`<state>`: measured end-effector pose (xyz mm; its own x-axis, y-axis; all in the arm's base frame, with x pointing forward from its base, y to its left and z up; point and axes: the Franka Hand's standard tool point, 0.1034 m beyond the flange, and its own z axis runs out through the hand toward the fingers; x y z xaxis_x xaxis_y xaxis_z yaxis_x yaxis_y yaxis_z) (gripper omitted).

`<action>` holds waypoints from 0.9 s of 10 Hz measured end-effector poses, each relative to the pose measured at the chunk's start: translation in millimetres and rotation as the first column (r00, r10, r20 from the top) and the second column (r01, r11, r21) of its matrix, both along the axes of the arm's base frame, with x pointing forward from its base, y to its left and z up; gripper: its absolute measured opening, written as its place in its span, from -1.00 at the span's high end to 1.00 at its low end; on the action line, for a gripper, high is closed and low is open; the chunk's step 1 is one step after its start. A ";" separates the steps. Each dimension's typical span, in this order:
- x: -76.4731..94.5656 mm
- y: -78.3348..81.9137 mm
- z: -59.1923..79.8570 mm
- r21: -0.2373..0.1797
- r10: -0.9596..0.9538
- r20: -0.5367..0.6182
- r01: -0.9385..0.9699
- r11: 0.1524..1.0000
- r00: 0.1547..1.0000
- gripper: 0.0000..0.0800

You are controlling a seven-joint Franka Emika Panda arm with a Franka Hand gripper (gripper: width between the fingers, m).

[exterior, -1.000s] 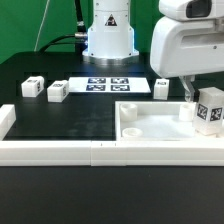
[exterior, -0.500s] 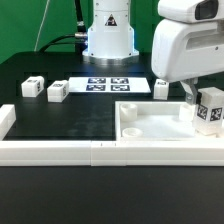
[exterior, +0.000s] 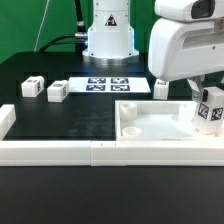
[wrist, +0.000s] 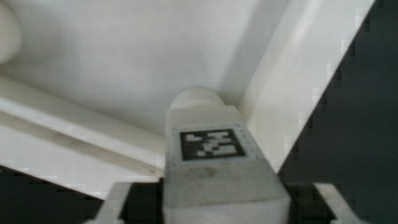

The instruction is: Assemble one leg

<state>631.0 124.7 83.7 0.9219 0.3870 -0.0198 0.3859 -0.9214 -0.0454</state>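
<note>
While the arm's bulky white head hangs low at the exterior view's right, its claw is clamped on the leg, which stands upright with its tag facing the camera. The leg sits at the right end of the large white panel; whether its foot touches the panel I cannot tell. On the black surface, a tagged block and a second block stand at that view's left, and a third block stands near the marker board.

From the wrist view, the leg fills the middle, fingers pressed against both of its sides, with the white panel beneath.
</note>
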 end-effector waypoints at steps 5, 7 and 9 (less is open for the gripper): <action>-0.8 -5.5 0.1 0.030 -0.347 -0.023 0.347 0.937 0.938 0.26; 0.4 -5.1 -0.1 0.036 -0.567 -0.039 0.568 0.822 0.823 0.26; -0.3 -3.2 -0.7 0.017 -0.756 -0.057 0.758 0.652 0.652 0.26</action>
<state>630.7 121.5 82.9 0.8936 -0.4440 -0.0659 -0.4483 -0.8900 -0.0829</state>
